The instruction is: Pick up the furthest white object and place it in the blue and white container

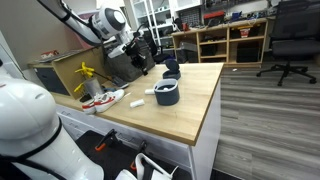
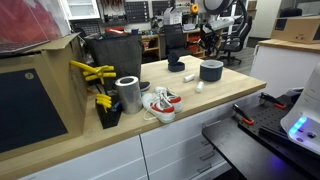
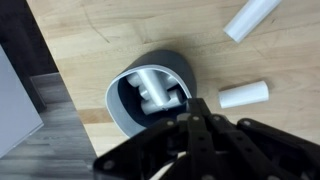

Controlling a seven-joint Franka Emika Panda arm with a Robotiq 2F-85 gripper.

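Observation:
The blue and white container (image 3: pixel 132 80) is a short dark tub with a pale rim, standing on the wooden table near its edge. White cylinder pieces (image 3: pixel 155 88) lie inside it. My gripper (image 3: pixel 192 112) hangs above the tub's right side, its black fingers pressed together with nothing between them. Two more white cylinders lie on the wood: one (image 3: pixel 243 95) just right of the tub, another (image 3: pixel 251 17) further off. Both exterior views show the tub (image 1: pixel 167 94) (image 2: pixel 211 70) with the gripper (image 1: pixel 143 56) (image 2: pixel 211 42) raised above the table.
A second small dark pot (image 1: pixel 171 70) (image 2: pixel 176 65) stands near the table's far edge. A red-and-white shoe (image 2: pixel 160 103), a metal can (image 2: pixel 127 93) and yellow tools (image 2: pixel 92 72) sit at one end. The table edge and dark floor (image 3: pixel 40 60) lie left of the tub.

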